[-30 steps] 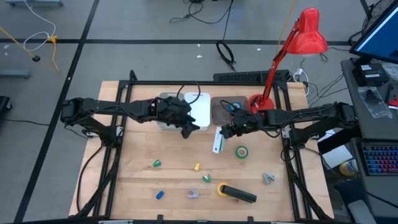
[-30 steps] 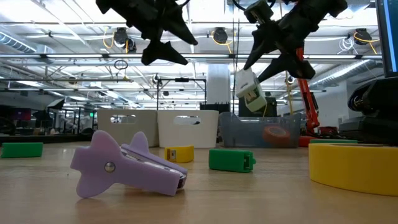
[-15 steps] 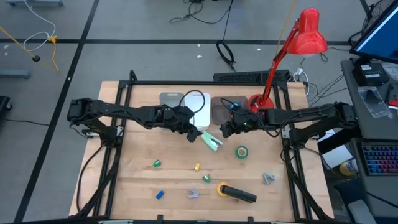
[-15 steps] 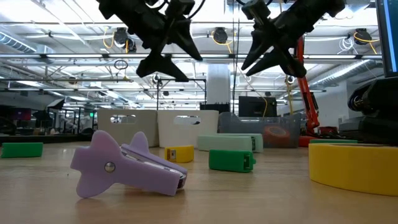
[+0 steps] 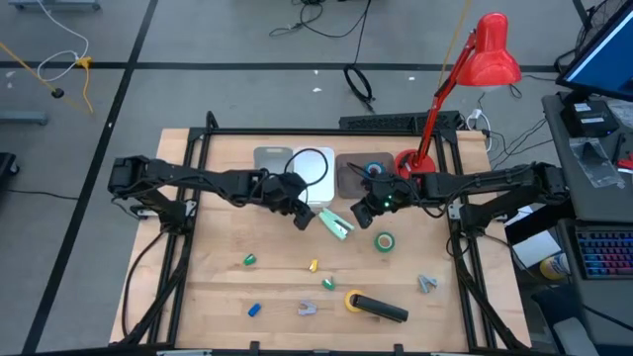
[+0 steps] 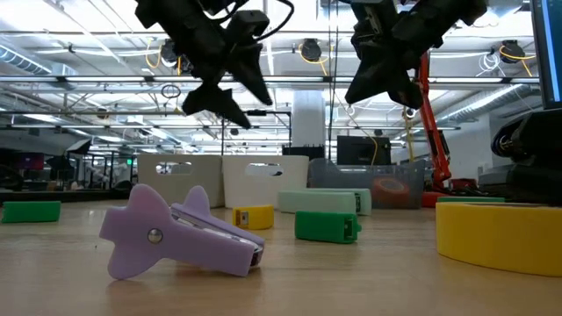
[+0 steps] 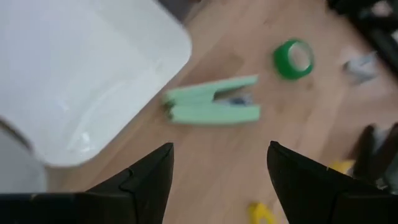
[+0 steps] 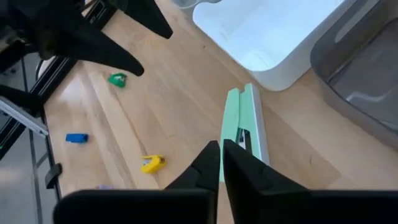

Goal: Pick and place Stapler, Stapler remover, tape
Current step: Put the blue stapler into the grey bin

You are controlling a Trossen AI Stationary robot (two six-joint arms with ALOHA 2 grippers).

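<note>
A second ago the right hand held the pale green stapler [image 5: 336, 223] in the air near the bins; now the stapler lies flat on the worktop [image 5: 218, 272], released short of any bin, so this placement likely needs a fresh pickup.

The left hand [image 5: 302, 215] has come down a little and is just at 9 o'clock of the stapler, fingers spread wide and empty. The stapler rests just at 6 o'clock of the white bin, its two long arms slightly parted at one end, a dark metal strip showing between them. The right hand [image 5: 360, 211], at 3 o'clock of it, has gone from parted to pressed together, holding nothing. The green tape roll [image 5: 384, 240] sits at 4 o'clock of the stapler.
</note>
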